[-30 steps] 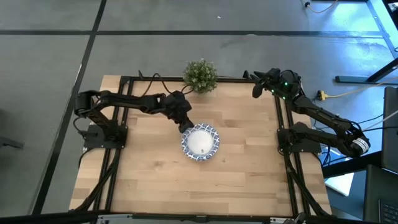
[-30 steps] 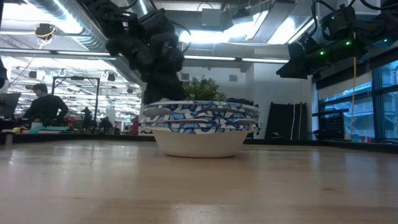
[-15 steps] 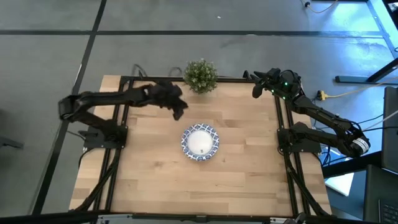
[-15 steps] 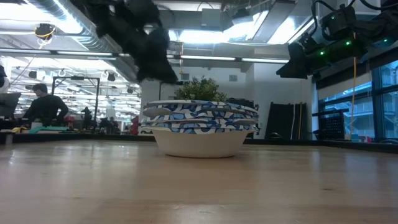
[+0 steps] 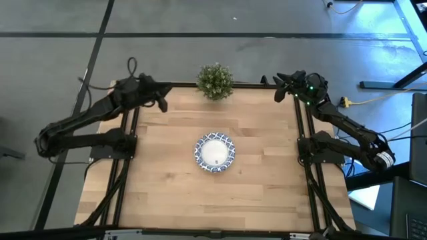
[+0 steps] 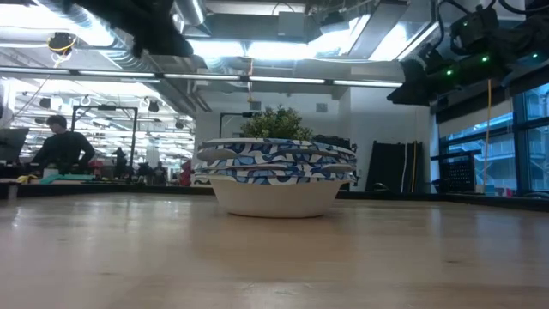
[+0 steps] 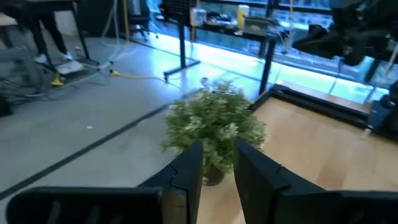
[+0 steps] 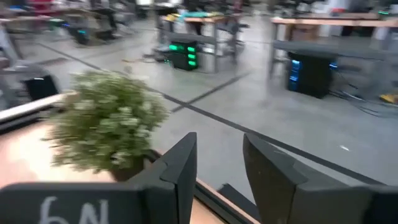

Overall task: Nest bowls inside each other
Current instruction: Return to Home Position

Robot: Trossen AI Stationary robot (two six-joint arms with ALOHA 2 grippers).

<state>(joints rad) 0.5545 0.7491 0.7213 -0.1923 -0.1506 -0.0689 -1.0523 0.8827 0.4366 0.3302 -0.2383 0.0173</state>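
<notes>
The bowls (image 5: 215, 153) sit nested in one stack in the middle of the table, the lowest bowl's base on the wood. In the low view the stack (image 6: 274, 176) shows several blue-and-white rims one above another. My left gripper (image 5: 160, 100) hangs over the table's far left corner, high up (image 6: 159, 34), well clear of the stack. Its fingers (image 7: 217, 168) stand a little apart with nothing between them. My right gripper (image 5: 279, 90) hovers at the far right corner (image 6: 412, 86), also slightly open (image 8: 219, 168) and empty.
A small green potted plant (image 5: 215, 81) stands at the middle of the far edge, between the two grippers; both wrist views face it (image 7: 214, 127) (image 8: 106, 127). Black frame rails (image 5: 127, 167) run along the table's left and right sides. Bare wood surrounds the stack.
My left gripper has drawn back from the far left rim of the stack, rising and swinging toward the table's far left corner. The bowl stack has stayed where it was. My right gripper has shifted only slightly at the far right corner.
</notes>
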